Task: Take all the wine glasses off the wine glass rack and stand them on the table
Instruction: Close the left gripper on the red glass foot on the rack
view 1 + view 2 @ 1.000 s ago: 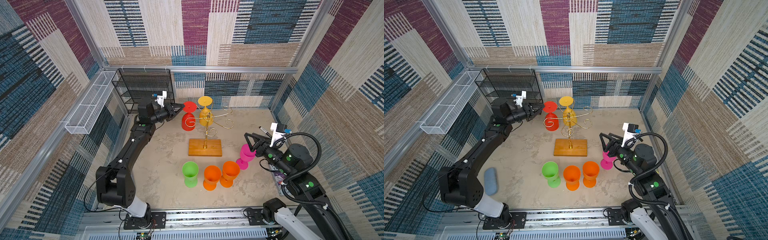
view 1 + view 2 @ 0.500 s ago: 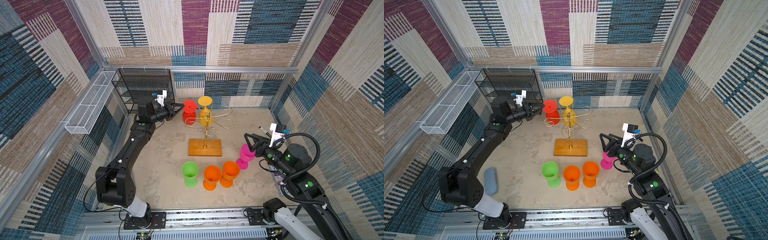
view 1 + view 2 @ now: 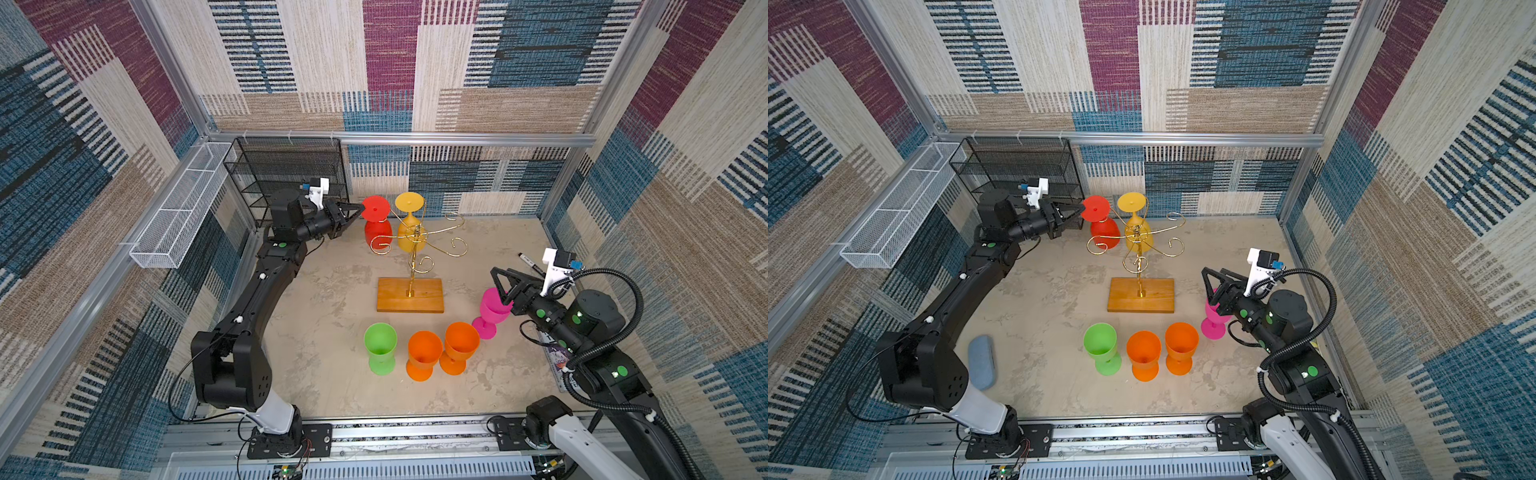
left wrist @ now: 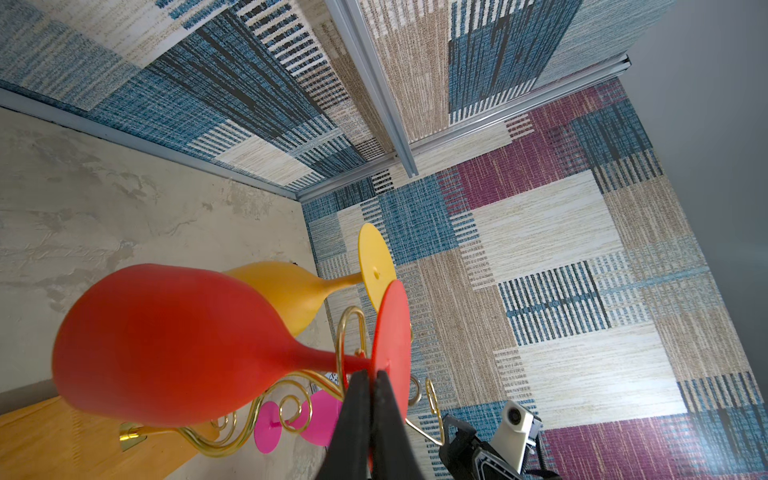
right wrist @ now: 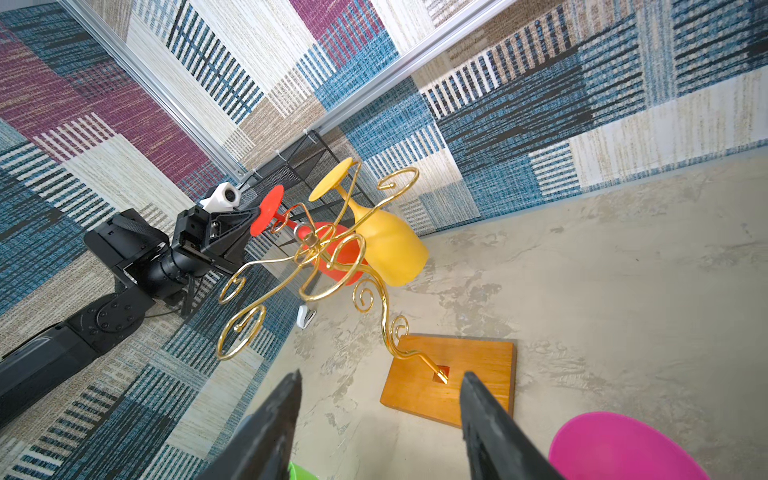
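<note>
Against the frame of a second ago, the left gripper [image 3: 358,210] has closed: its jaws, then parted at the foot of the red wine glass [image 3: 377,232], now stand narrow and pinch the edge of that round foot, as the left wrist view confirms [image 4: 372,376]. The red wine glass itself has shifted a little; it hangs upside down on the wine glass rack [image 3: 409,295], at the rack's rear left side, its stem passing through a gold scroll arm and its foot resting above the wire. The right gripper [image 3: 503,286] is unchanged, jaws held wide and empty just above the rim of the pink glass [image 3: 492,309], which stands upright on the table [image 3: 324,291] to the right of the rack's wooden base. Obstructions noted: the scroll arm curls around the red stem, and a yellow glass [image 3: 409,239] hangs just beside the red one on the neighbouring arm; whether the two bowls touch cannot be told. The black mesh shelf [image 3: 286,170] stands close behind the left wrist, with a white wire basket [image 3: 183,208] on the left wall. In front of the base stand a green glass [image 3: 380,340] and two orange glasses [image 3: 424,349], upright and close together, well apart from the rack's arms. A marker [image 3: 528,259] lies near the right wall.
</note>
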`<state>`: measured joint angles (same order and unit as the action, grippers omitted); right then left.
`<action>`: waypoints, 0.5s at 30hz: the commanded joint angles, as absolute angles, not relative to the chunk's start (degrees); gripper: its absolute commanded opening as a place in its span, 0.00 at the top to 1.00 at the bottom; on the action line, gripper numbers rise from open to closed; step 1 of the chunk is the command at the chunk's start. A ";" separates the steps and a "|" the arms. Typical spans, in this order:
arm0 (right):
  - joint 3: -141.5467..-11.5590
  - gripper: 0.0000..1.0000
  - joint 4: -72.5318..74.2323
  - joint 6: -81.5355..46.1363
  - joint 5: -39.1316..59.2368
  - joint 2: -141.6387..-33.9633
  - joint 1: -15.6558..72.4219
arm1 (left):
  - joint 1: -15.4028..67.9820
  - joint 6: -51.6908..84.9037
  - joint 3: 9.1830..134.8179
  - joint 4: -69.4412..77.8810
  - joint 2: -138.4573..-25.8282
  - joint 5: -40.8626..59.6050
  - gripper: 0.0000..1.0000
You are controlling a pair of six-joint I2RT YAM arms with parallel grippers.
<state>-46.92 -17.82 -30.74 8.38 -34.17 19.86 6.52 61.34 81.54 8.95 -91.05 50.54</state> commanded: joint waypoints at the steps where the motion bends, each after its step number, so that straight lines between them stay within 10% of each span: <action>1: -46.59 0.38 -17.23 -31.02 7.87 -34.02 19.86 | 6.27 62.84 82.52 10.42 -91.39 50.13 1.00; 15: -45.78 0.38 -16.61 -31.02 7.82 -33.92 19.87 | 8.19 65.48 86.02 13.36 -95.06 51.39 1.00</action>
<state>-46.00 -17.85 -30.74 8.34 -33.80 19.86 7.73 64.73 84.97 10.98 -94.67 51.16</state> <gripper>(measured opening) 0.620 0.068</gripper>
